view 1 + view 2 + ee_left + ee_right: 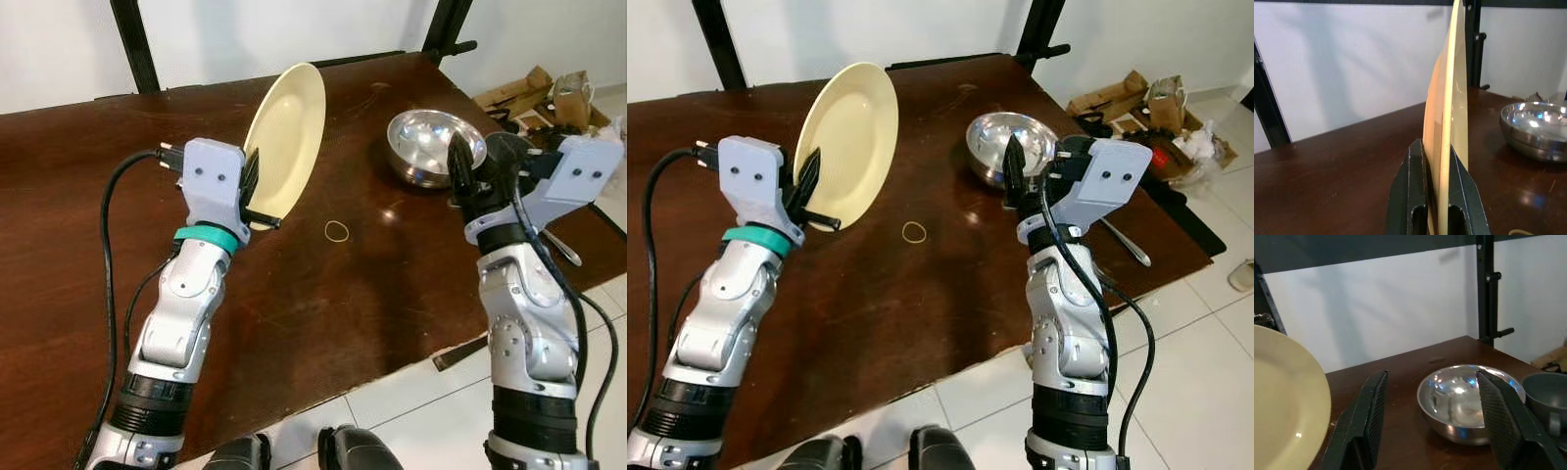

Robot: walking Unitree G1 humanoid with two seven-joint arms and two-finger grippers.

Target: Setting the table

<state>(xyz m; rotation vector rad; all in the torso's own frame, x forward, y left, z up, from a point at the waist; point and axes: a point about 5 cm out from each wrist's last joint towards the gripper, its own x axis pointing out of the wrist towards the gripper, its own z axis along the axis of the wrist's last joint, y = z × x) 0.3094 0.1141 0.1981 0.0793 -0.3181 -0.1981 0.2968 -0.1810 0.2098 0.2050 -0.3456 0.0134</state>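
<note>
Cup [1547, 396] beside bowl [1469, 401]; left tool [1436, 196] clamps plate [1449, 122]

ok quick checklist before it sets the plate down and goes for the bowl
1. Plate grip: left end effector shut on the rim of the cream plate, held on edge above the table. Ok.
2. Landing spot: bare wood on the table below the plate. Ok.
3. Stray item: rubber band lies near the drop zone. Not ok.
4. Right end effector: open, fingers in front of the steel bowl, not touching. Ok.
5. Grey cup stands close beside the bowl. Cannot tell if it leaves room.
</note>
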